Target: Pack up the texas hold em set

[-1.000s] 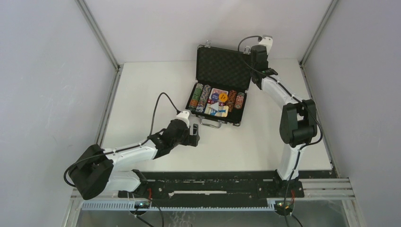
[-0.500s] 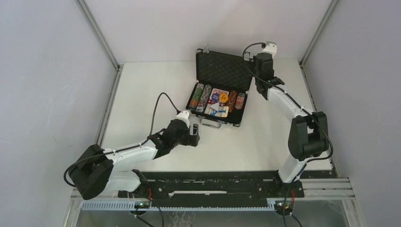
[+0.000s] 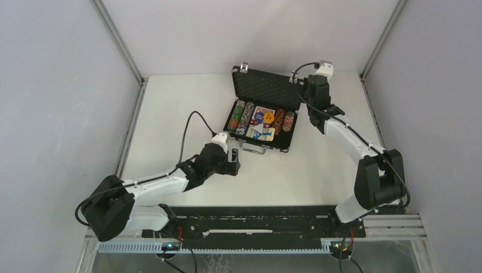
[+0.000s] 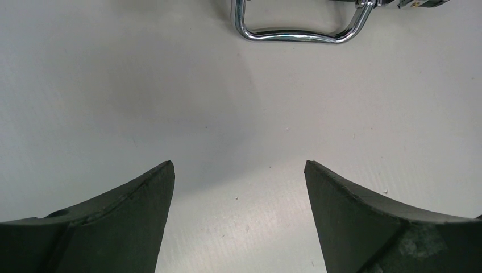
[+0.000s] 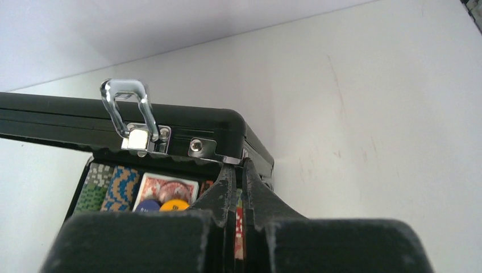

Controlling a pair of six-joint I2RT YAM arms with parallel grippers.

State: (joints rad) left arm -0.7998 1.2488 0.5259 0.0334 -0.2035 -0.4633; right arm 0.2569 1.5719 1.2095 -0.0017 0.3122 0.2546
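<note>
The black briefcase [image 3: 266, 145] sits open at the table's middle, its foam-lined lid [image 3: 264, 88] leaning forward over the base. Rows of poker chips [image 3: 239, 116], red-backed cards [image 3: 262, 112], a blue card box [image 3: 261, 133] and an orange button [image 3: 269, 117] lie inside. My right gripper [image 3: 310, 85] is shut, its tips against the lid's right top corner. In the right wrist view the gripper [image 5: 239, 165] touches the lid edge [image 5: 227, 122] beside a silver latch [image 5: 133, 114]. My left gripper [image 3: 233, 162] is open and empty, just in front of the silver handle [image 4: 295, 37].
White walls with metal posts [image 3: 116, 37] enclose the table on three sides. The black rail [image 3: 256, 219] with the arm bases runs along the near edge. The left arm's cable [image 3: 190, 128] loops above the table left of the case.
The lid has tipped forward over the case. My right arm has swung right and nearer with it. The left arm has not moved.
</note>
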